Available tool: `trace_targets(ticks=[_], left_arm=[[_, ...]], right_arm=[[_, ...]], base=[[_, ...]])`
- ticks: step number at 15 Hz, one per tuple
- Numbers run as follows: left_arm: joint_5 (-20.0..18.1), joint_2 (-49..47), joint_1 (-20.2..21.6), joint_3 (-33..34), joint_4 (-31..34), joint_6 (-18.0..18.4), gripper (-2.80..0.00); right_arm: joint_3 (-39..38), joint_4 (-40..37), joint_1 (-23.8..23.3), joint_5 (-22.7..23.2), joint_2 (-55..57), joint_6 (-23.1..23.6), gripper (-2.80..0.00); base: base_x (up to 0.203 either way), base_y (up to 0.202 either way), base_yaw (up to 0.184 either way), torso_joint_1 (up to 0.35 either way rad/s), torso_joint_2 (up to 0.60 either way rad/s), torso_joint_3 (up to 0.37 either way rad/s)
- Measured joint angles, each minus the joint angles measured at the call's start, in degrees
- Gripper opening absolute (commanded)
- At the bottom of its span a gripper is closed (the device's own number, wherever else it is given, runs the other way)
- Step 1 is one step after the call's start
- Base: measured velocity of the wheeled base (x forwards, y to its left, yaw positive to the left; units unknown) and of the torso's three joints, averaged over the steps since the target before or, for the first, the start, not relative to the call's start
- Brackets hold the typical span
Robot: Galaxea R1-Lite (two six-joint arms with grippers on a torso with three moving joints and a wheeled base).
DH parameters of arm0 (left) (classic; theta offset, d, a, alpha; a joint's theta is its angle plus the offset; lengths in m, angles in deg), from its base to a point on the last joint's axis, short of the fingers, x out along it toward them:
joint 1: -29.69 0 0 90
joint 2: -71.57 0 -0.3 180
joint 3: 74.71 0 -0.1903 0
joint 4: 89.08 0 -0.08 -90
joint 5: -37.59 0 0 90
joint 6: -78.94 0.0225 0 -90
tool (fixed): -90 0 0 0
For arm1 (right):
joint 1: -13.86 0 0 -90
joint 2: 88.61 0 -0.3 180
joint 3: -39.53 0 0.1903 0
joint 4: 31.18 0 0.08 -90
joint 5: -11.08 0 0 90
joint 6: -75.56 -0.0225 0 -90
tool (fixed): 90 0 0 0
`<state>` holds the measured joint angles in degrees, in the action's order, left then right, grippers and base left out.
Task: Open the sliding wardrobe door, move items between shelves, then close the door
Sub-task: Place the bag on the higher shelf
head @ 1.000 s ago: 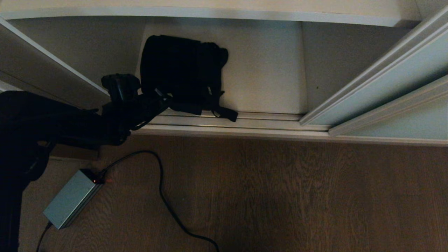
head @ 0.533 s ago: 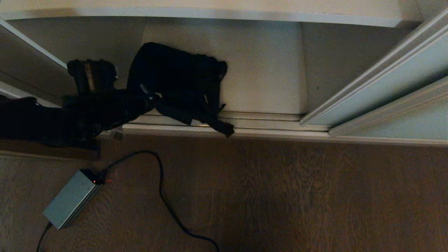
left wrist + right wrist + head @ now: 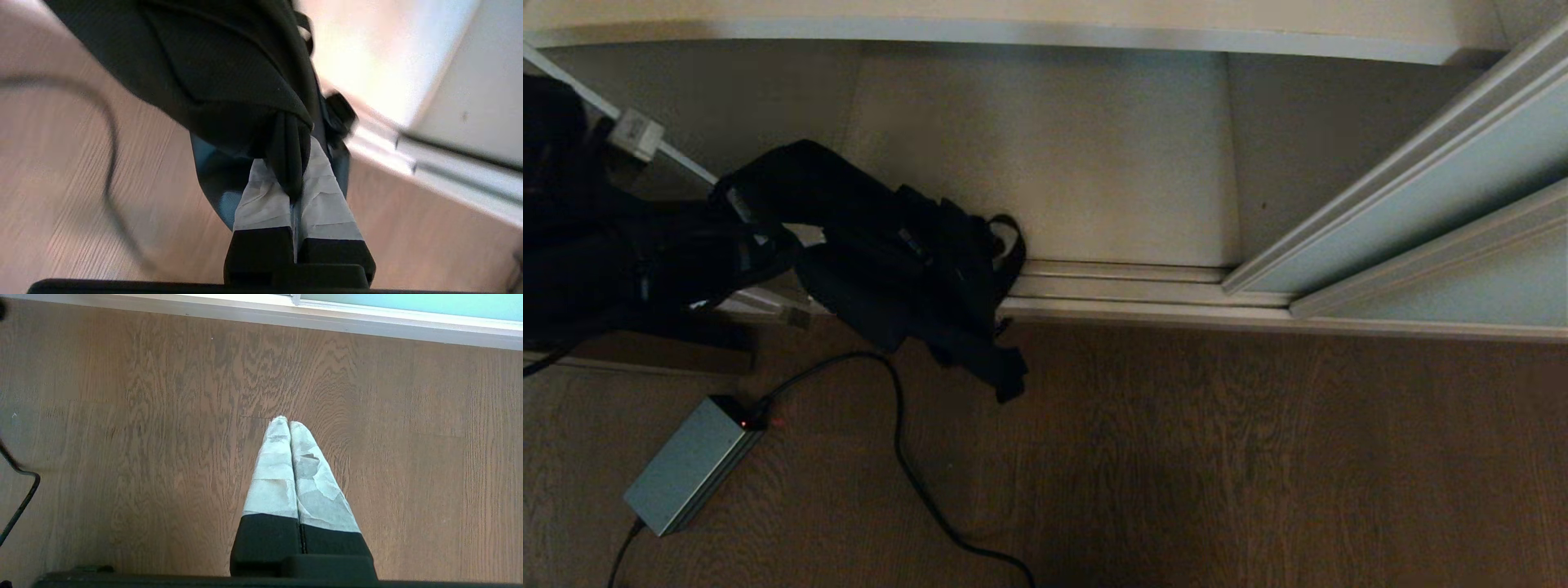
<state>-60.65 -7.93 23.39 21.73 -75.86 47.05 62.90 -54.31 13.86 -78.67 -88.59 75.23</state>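
Note:
A floppy black bag [image 3: 890, 269] hangs clear of the lower shelf [image 3: 1094, 163], over the floor track [image 3: 1143, 286] and the wooden floor. My left gripper [image 3: 747, 220] is at the left of the head view, shut on a fold of the bag's strap. In the left wrist view the taped fingers [image 3: 261, 196] pinch that black fabric at the left gripper [image 3: 292, 163], and the bag [image 3: 229, 61] fills only part of the frame beyond. The sliding wardrobe door [image 3: 1445, 188] stands pushed to the right, leaving the wardrobe open. My right gripper [image 3: 286, 422] hangs shut and empty over bare floor. An upper shelf [image 3: 1013, 28] runs along the top.
A grey metal box [image 3: 686, 465] with a small red light lies on the floor at the lower left. Its black cable [image 3: 907, 465] curls across the boards below the bag. The wardrobe's side panel [image 3: 686, 167] slants in just behind my left arm.
The bag has come off the lower shelf, out over the track and down toward the floor. My left arm has drawn back to the left with it.

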Motion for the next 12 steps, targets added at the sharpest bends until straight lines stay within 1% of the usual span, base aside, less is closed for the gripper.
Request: trace_targets(ticks=[3, 4, 6, 8, 11, 12], left_arm=[[0.0, 9.3, 0.0, 3.6, 10.8, 0.7, -2.8], [0.0, 12.2, 0.0, 4.4, 14.1, 1.7, -2.8], [0.2, 17.8, 0.1, 5.2, 19.5, 6.1, -2.8], [0.5, 23.1, 0.3, 5.3, 23.6, 11.2, -2.8], [0.8, 29.5, 1.7, 4.4, 25.0, 19.4, -2.8], [0.8, 30.9, 2.6, 3.2, 25.2, 21.3, -2.8]], right_arm=[[0.0, 0.0, 0.0, 0.0, 0.0, 0.0, -2.8], [0.0, 0.0, 0.0, 0.0, 0.0, 0.0, -2.8], [0.0, 0.0, 0.0, 0.0, 0.0, 0.0, -2.8], [0.0, 0.0, 0.0, 0.0, 0.0, 0.0, -2.8], [0.0, 0.0, 0.0, 0.0, 0.0, 0.0, -2.8], [0.0, 0.0, 0.0, 0.0, 0.0, 0.0, -2.8]], base=[[0.0, 0.0, 0.0, 0.0, 0.0, 0.0], [0.0, 0.0, 0.0, 0.0, 0.0, 0.0], [0.0, 0.0, 0.0, 0.0, 0.0, 0.0], [0.0, 0.0, 0.0, 0.0, 0.0, 0.0], [0.0, 0.0, 0.0, 0.0, 0.0, 0.0], [0.0, 0.0, 0.0, 0.0, 0.0, 0.0]])
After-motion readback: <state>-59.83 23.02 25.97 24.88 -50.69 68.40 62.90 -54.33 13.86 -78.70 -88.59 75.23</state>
